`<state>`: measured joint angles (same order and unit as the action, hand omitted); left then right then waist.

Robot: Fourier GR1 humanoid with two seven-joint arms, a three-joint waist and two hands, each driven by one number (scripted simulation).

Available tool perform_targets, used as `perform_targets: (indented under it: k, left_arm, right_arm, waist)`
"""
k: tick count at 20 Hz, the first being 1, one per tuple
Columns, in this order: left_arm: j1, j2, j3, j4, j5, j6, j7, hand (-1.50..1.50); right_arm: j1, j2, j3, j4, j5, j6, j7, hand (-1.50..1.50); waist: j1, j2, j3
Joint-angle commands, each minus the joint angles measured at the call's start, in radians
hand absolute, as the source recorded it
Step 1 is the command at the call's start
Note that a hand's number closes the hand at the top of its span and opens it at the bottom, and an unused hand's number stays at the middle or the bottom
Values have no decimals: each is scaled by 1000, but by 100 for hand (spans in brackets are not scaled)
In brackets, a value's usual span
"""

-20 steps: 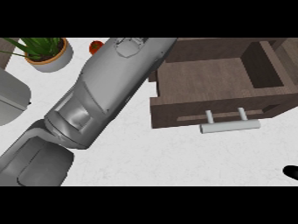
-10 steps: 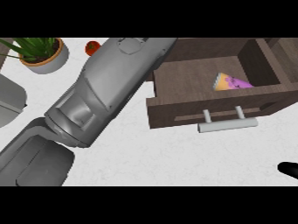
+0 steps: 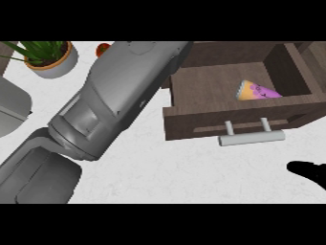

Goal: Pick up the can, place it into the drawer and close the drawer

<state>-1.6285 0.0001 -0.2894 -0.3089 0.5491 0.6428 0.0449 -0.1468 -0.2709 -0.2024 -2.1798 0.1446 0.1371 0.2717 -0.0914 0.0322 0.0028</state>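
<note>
The can (image 3: 258,91), orange and purple, lies tilted inside the open wooden drawer (image 3: 193,122), near its right wall. The drawer's pale bar handle (image 3: 251,138) faces me. My left forearm (image 3: 116,100) runs from the lower left up to the top edge, just left of the drawer; its hand is out of sight past that edge. Part of my black right hand (image 3: 322,175) shows at the lower right, in front of the drawer and apart from the handle.
A potted green plant (image 3: 49,58) stands at the back left with a small red thing (image 3: 103,48) beside it. A grey rounded appliance (image 3: 2,111) sits at the left edge. White counter (image 3: 193,172) spreads in front of the drawer.
One second ago the drawer looked empty; the can has since come to lie in it. My right hand has come a little further into view from the lower right.
</note>
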Motion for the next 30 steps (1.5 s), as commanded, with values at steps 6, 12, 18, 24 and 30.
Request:
perform_targets:
  k: [6, 12, 18, 24, 30]
  left_arm:
    - [52, 0, -2, -27, 65, 6, -83, -150]
    - [-18, 0, 0, 20, 34, -8, -45, -150]
    - [-3, 22, 19, 27, 25, -45, -63, -150]
    - [-2, 45, 39, 13, 23, -47, -36, -150]
    - [33, 111, 24, -47, -9, -77, 15, -150]
  right_arm:
    - [-107, -67, 141, 231, 327, -40, -164, -150]
    - [-170, -51, 242, 415, 514, -113, -197, -150]
    - [-216, -41, 325, 607, 682, -194, -250, -150]
    - [-398, 29, 337, 935, 793, -335, -298, -150]
    - [-516, 91, 296, 1181, 852, -493, -320, -150]
  waist:
    - [40, -1, 0]
    - [75, -13, -1]
    - [86, -17, -2]
    - [113, -18, -1]
    - [128, -24, -2]
